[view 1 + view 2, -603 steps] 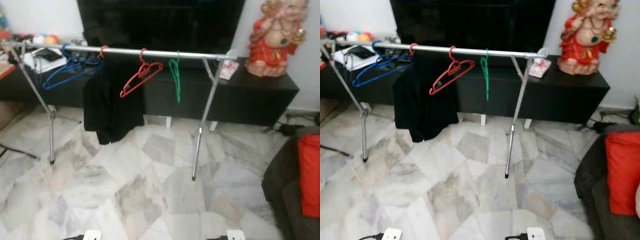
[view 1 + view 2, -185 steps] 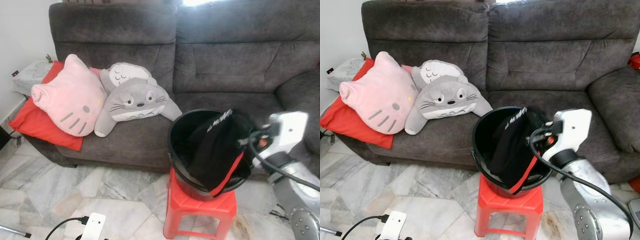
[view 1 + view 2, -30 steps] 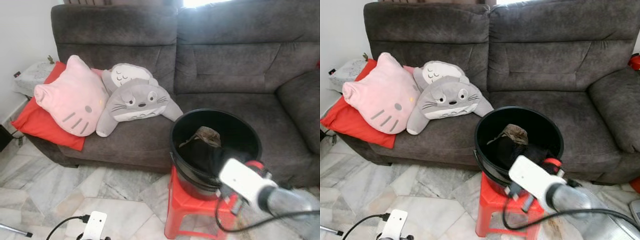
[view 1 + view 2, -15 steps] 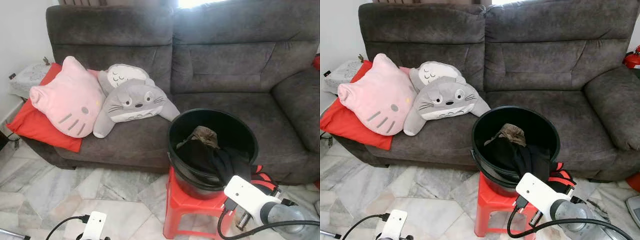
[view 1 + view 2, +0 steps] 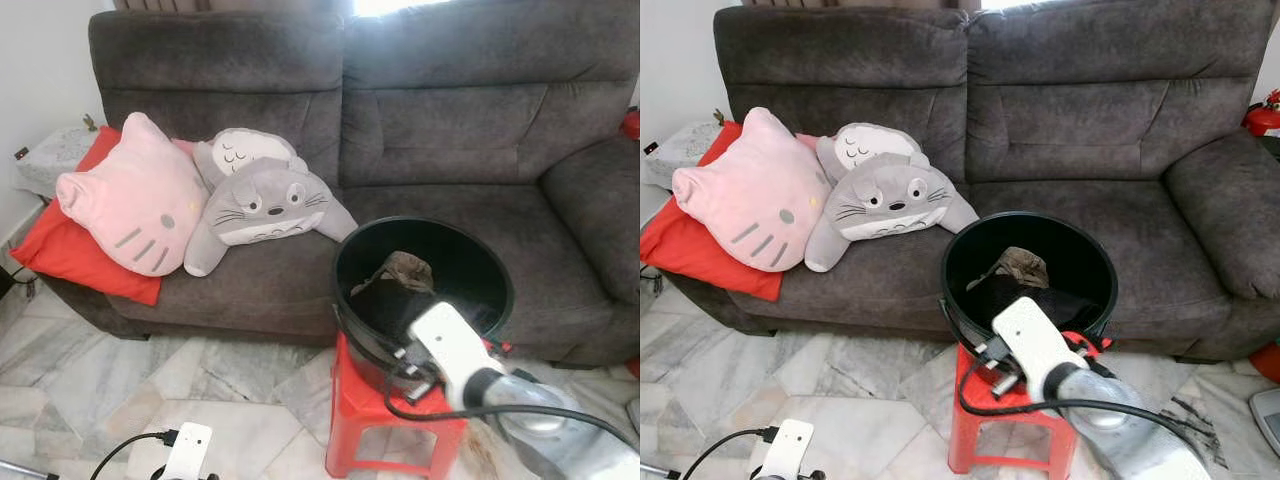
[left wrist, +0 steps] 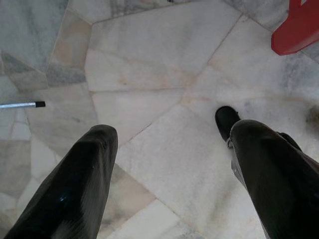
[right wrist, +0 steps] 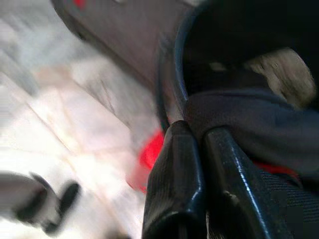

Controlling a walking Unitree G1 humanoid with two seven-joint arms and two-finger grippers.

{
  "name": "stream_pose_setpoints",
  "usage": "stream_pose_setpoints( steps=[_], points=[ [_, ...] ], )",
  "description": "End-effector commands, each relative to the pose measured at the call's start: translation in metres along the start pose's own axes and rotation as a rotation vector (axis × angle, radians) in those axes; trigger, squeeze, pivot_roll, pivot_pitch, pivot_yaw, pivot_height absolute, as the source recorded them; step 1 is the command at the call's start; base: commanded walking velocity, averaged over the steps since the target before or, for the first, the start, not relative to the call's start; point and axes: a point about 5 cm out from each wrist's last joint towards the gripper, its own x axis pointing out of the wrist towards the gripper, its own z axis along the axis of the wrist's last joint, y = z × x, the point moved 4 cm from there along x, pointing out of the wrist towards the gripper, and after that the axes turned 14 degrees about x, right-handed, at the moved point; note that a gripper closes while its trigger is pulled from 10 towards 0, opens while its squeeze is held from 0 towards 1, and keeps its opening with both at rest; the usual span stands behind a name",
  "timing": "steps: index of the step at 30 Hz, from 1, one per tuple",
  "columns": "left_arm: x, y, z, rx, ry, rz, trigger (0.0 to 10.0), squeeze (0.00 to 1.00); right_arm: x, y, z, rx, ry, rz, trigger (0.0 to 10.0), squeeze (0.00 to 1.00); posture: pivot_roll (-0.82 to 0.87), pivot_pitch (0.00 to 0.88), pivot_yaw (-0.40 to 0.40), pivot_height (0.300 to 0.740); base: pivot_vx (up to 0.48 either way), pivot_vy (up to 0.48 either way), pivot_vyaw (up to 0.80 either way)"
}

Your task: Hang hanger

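Observation:
A black bucket [image 5: 950,270] stands on a red stool [image 5: 985,405] in front of the sofa. Inside it lie a black garment [image 5: 1040,300] and a brown crumpled piece [image 5: 1018,265]. A strip of red trim [image 5: 1082,345] peeks out at the bucket's front rim. My right arm's white wrist [image 5: 1025,335] hangs over that front rim. My right gripper [image 7: 197,132] is shut, its tips pinching the edge of the black garment [image 7: 249,119], with its red trim [image 7: 279,169] just beneath. My left gripper [image 6: 169,144] hangs open above the marble floor.
A dark grey sofa [image 5: 1090,120] holds a pink cat cushion [image 5: 745,200], grey plush toys [image 5: 885,200] and a red cushion [image 5: 690,260]. My left arm's white wrist with a cable [image 5: 785,448] hangs above the marble floor at the front left.
My right arm has swung left along the bucket's front rim. The garment that hung over the right side of the rim has come along with it.

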Motion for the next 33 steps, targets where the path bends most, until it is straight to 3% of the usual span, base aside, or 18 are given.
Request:
stream_pose_setpoints(
  steps=[1, 5, 7, 8, 9, 10, 11, 15, 16, 20, 22, 24, 27, 29, 30, 33],
  points=[
    [0.0, 0.003, -0.005, 0.004, 0.021, 0.012, 10.0, 0.0, -0.002, 0.01, 0.004, -0.02, -0.007, 0.049, 0.0, 0.0, -0.32, 0.0, 0.072, 0.74, 0.0, 0.0, 0.0],
    [0.0, 0.003, -0.006, 0.001, 0.021, 0.012, 10.0, 0.0, -0.004, 0.02, -0.005, -0.066, 0.045, 0.096, 0.0, 0.0, -0.32, 0.0, 0.071, 0.74, 0.0, 0.0, 0.0],
    [0.0, 0.003, -0.006, 0.001, 0.021, 0.012, 10.0, 0.0, -0.007, 0.016, -0.013, -0.115, 0.087, 0.079, 0.0, 0.0, -0.32, 0.0, 0.071, 0.74, 0.0, 0.0, 0.0],
    [0.0, 0.003, -0.006, 0.001, 0.021, 0.012, 10.0, 0.0, -0.008, -0.007, -0.021, -0.15, 0.134, -0.041, 0.0, 0.0, -0.32, 0.0, 0.071, 0.74, 0.0, 0.0, 0.0],
    [0.0, 0.003, -0.006, 0.002, 0.021, 0.012, 10.0, 0.0, -0.009, -0.014, -0.023, -0.154, 0.145, -0.083, 0.0, 0.0, -0.32, 0.0, 0.071, 0.74, 0.0, 0.0, 0.0],
    [0.0, 0.002, -0.005, 0.002, 0.021, 0.011, 10.0, 0.0, -0.013, -0.051, -0.027, -0.147, 0.163, -0.272, 0.0, 0.0, -0.32, 0.0, 0.071, 0.74, 0.0, 0.0, 0.0],
    [0.0, 0.002, -0.005, 0.002, 0.021, 0.01, 10.0, 0.0, -0.017, -0.066, -0.028, -0.149, 0.169, -0.349, 0.0, 0.0, -0.32, 0.0, 0.071, 0.74, 0.0, 0.0, 0.0],
    [0.0, 0.003, -0.005, 0.002, 0.02, 0.012, 10.0, 0.0, -0.046, -0.133, -0.01, -0.1, 0.08, -0.626, 0.0, 0.0, -0.32, 0.0, 0.073, 0.74, 0.0, 0.0, 0.0],
    [0.0, 0.003, -0.005, 0.002, 0.02, 0.012, 10.0, 0.0, -0.046, -0.133, -0.01, -0.1, 0.08, -0.626, 0.0, 0.0, -0.32, 0.0, 0.073, 0.74, 0.0, 0.0, 0.0],
    [0.0, 0.003, -0.005, 0.0, 0.019, 0.016, 10.0, 0.0, -0.068, -0.176, 0.024, -0.125, -0.046, -0.777, 0.0, 0.0, -0.32, 0.0, 0.079, 0.74, 0.0, 0.0, 0.0],
    [0.0, 0.004, -0.005, -0.001, 0.019, 0.017, 10.0, 0.0, -0.07, -0.181, 0.031, -0.117, -0.074, -0.787, 0.0, 0.0, -0.32, 0.0, 0.079, 0.74, 0.0, 0.0, 0.0],
    [0.0, 0.004, -0.005, 0.0, 0.017, 0.019, 10.0, 0.0, -0.071, -0.187, 0.053, -0.168, -0.119, -0.792, 0.0, 0.0, -0.32, 0.0, 0.082, 0.74, 0.0, 0.0, 0.0],
    [0.0, 0.004, -0.005, 0.002, 0.017, 0.019, 10.0, 0.0, -0.062, -0.179, 0.062, -0.19, -0.146, -0.725, 0.0, 0.0, -0.32, 0.0, 0.081, 0.74, 0.0, 0.0, 0.0],
    [0.0, 0.004, -0.005, -0.001, 0.017, 0.02, 10.0, 0.0, -0.049, -0.164, 0.058, -0.166, -0.137, -0.639, 0.0, 0.0, -0.32, 0.0, 0.081, 0.74, 0.0, 0.0, 0.0],
    [0.0, 0.004, -0.005, -0.006, 0.017, 0.019, 10.0, 0.0, -0.032, -0.142, 0.044, -0.157, -0.092, -0.512, 0.0, 0.0, -0.3, 0.0, 0.075, 0.74, 0.0, 0.0, 0.0],
    [0.0, 0.004, -0.005, -0.011, 0.018, 0.017, 10.0, 0.0, -0.019, -0.119, 0.029, -0.161, -0.053, -0.391, 0.0, 0.0, -0.3, 0.0, 0.074, 0.74, 0.0, 0.0, 0.0]
  ],
)
